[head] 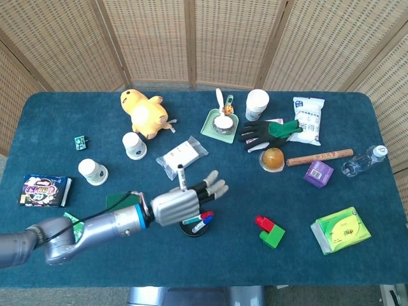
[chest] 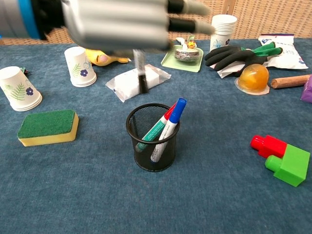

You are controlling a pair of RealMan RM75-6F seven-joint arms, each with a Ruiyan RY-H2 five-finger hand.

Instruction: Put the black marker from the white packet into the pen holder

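My left hand (head: 185,204) (chest: 117,22) hovers over the black mesh pen holder (chest: 152,139) and covers most of the holder's rim (head: 189,231) in the head view. The hand holds the black marker (chest: 142,73) (head: 181,178) nearly upright, its lower tip just above and behind the holder's back rim. A blue-capped marker and a green one with a red cap (chest: 168,127) stand inside the holder. The white packet (head: 182,156) (chest: 138,82) lies on the cloth behind the holder. My right hand is in neither view.
A green sponge (chest: 48,126) lies left of the holder, with paper cups (chest: 78,66) and a yellow duck toy (head: 145,111) behind it. Red and green blocks (chest: 282,158) sit to the right. A green tray (chest: 185,57), a black glove (chest: 234,56) and an orange ball (chest: 253,77) lie further back.
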